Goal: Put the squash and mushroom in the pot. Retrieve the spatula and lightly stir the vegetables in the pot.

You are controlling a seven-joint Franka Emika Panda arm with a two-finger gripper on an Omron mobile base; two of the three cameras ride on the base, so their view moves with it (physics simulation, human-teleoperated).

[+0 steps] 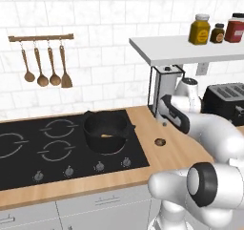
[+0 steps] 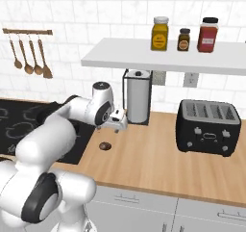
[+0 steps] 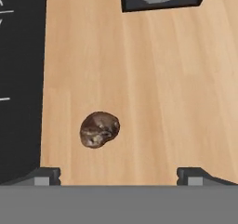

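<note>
On the wall at far left hang wooden spoons (image 1: pixel 42 67), handy to the hob (image 1: pixel 47 148), and with them the wooden spatula the task wants. The pot (image 1: pixel 105 130) sits on the hob's front right burner, near the hob's right edge, with something orange lying in it, likely the squash, so it stands ready to take the next item. Right of the hob, on the bare wood of the table (image 2: pixel 158 163), lies the mushroom (image 1: pixel 160 141), just beside the hob's edge and well clear of the table's front edge. The pincer (image 2: pixel 118 122) hovers above it with jaws spread wide and nothing between them, pointed down, seemingly lined up for a pick. Behind stands a towel holder (image 2: pixel 138 96), and further right a toaster (image 2: pixel 209 126) near the wall
</note>
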